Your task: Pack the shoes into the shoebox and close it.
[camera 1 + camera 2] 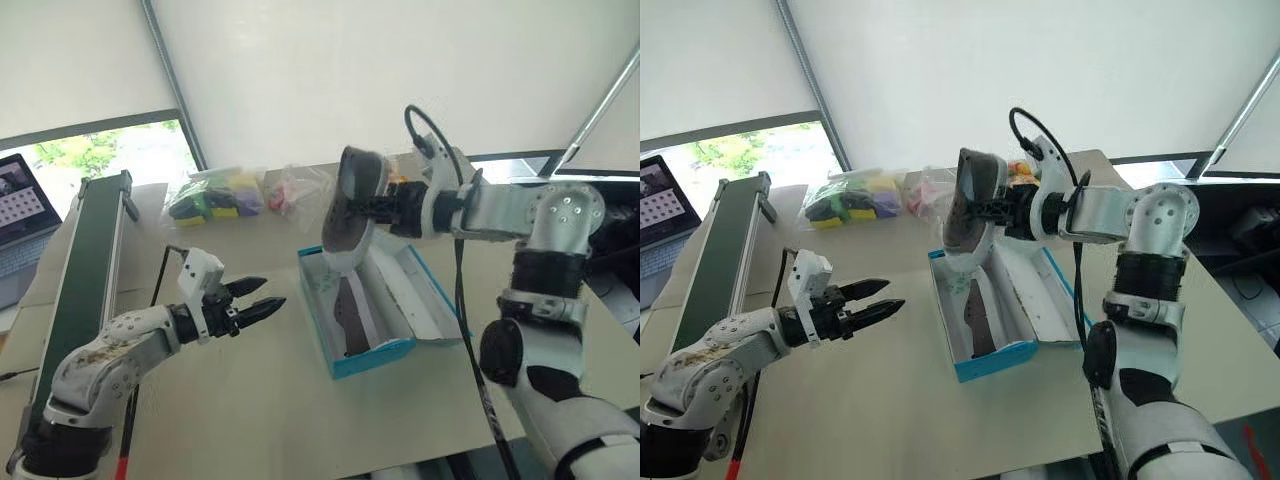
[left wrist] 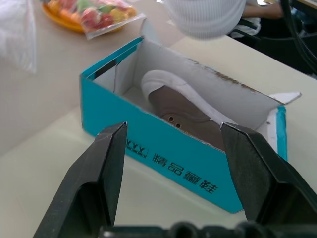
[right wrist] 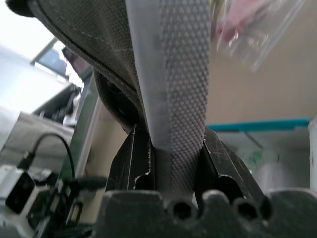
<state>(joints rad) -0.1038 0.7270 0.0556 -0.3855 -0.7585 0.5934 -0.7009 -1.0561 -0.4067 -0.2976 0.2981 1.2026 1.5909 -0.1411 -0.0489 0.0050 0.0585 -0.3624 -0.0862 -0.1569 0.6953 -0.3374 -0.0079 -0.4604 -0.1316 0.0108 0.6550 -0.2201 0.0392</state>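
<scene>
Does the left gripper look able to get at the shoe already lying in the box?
Probably yes: the left gripper is open, empty and faces the box, whose lid is open. The second shoe, clamped in the right gripper, hangs over the far end.

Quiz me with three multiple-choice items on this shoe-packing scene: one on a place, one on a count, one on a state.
1. Where is the second shoe?
A. held above the shoebox
B. on the floor
C. on the green conveyor

2. How many shoes lie inside the box?
A. none
B. one
C. two

3. How is the left gripper?
A. shut on a shoe
B. shut on the lid
C. open and empty

Answers: 1 A, the right gripper grips it over the open box. 2 B, a single shoe in the box shows. 3 C, its fingers stand apart beside the box, holding nothing.
</scene>
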